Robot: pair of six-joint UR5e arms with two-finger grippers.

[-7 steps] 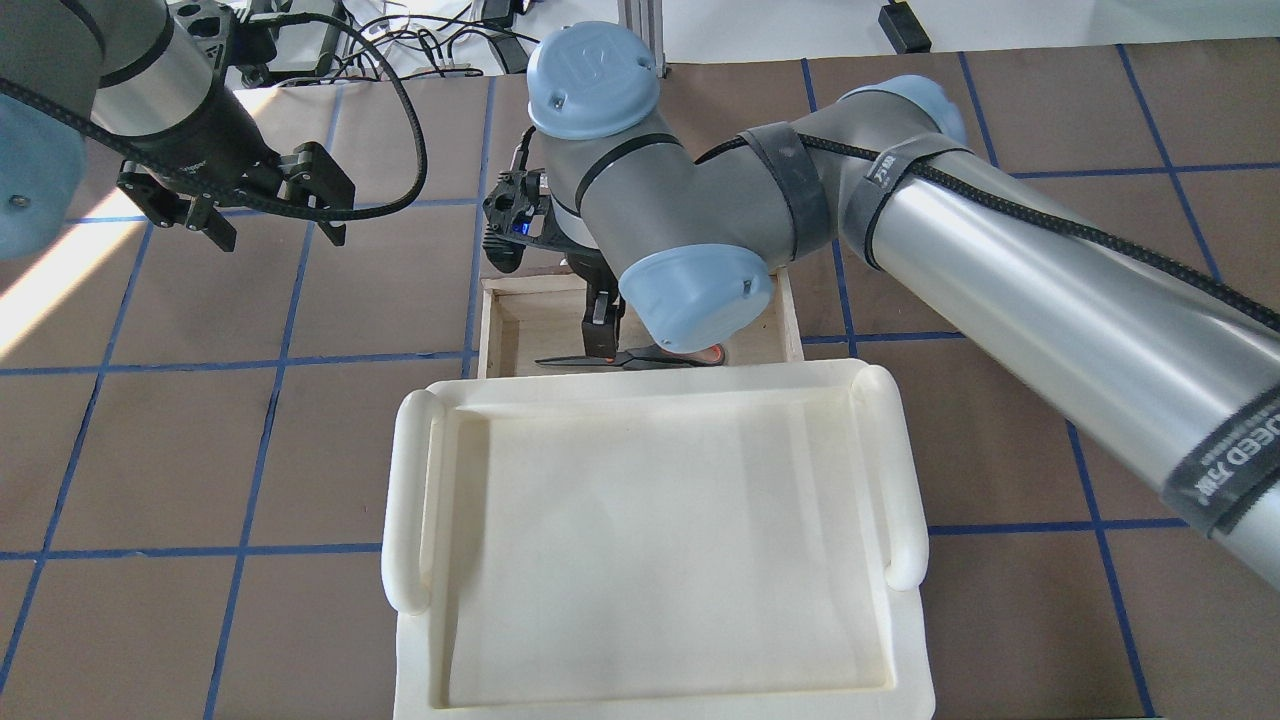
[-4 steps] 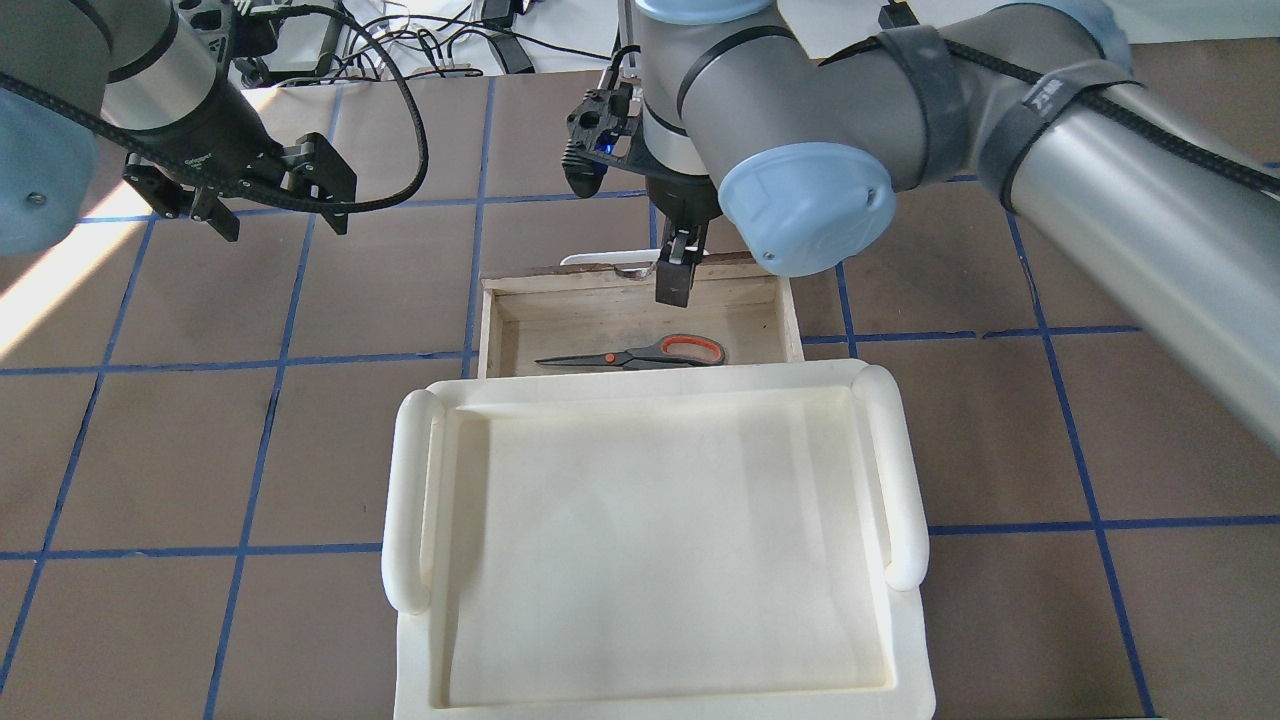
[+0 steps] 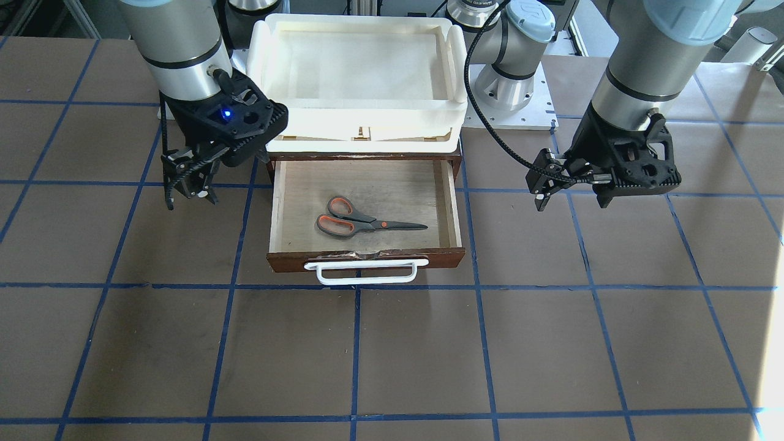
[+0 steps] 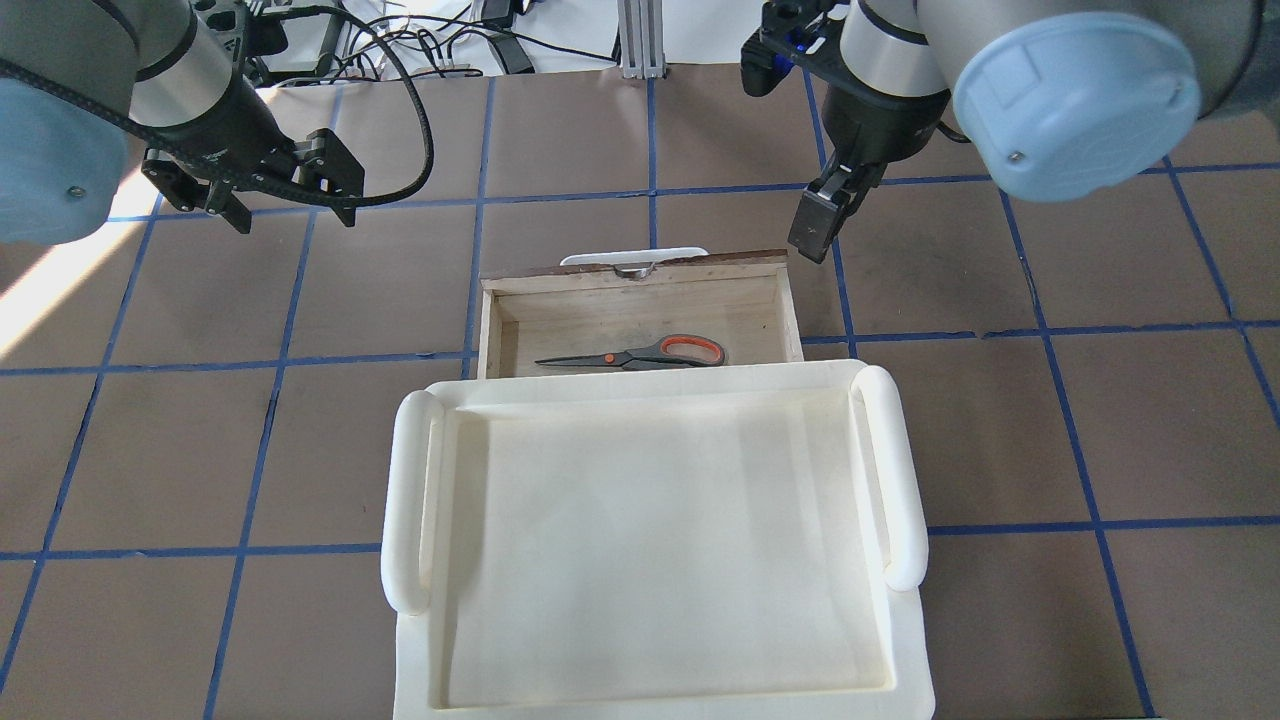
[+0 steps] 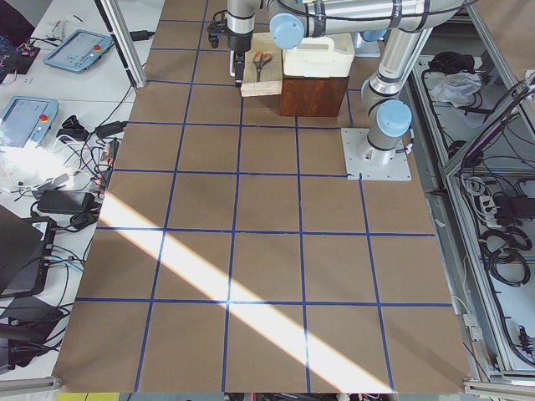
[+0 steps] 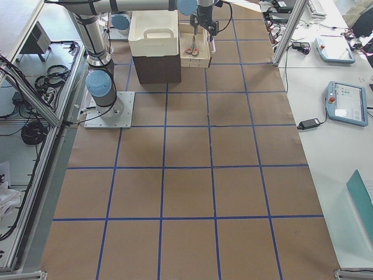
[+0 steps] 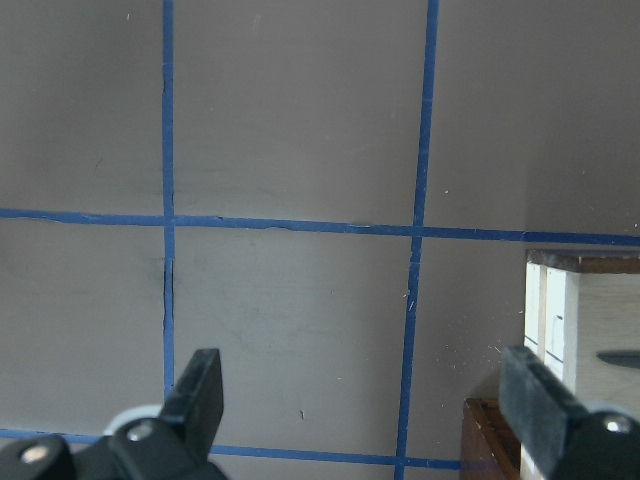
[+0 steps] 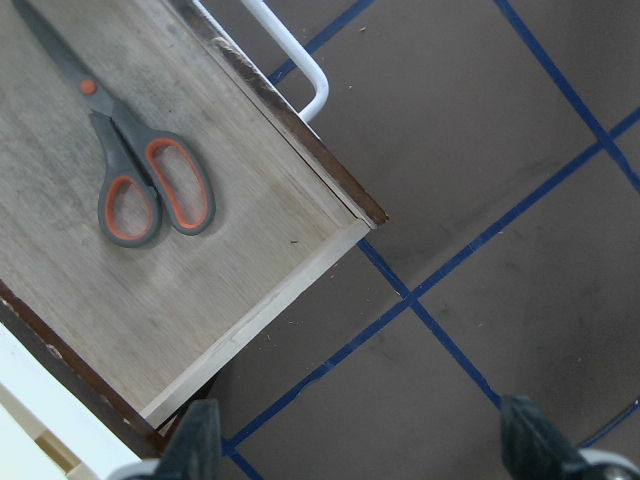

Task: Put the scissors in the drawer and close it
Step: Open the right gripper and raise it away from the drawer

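The scissors (image 3: pixel 361 223) lie flat in the open drawer (image 3: pixel 456 211), handles toward the robot's right; they also show in the overhead view (image 4: pixel 640 355) and the right wrist view (image 8: pixel 130 170). The drawer is pulled out, with its white bar handle (image 3: pixel 366 274) at the front. My right gripper (image 4: pixel 815 225) is open and empty, hanging over the table just beyond the drawer's right front corner (image 8: pixel 365 215). My left gripper (image 4: pixel 292 212) is open and empty, well to the left of the drawer, above the brown table.
A cream-white plastic tray (image 4: pixel 410 500) sits on top of the brown cabinet that holds the drawer. The table (image 3: pixel 392 355) is brown with blue grid tape. Cables and devices lie beyond the table's far edge (image 4: pixel 440 40).
My right gripper has risen out of the drawer and moved forward and to the right. The scissors stay in the drawer. The left gripper has barely moved.
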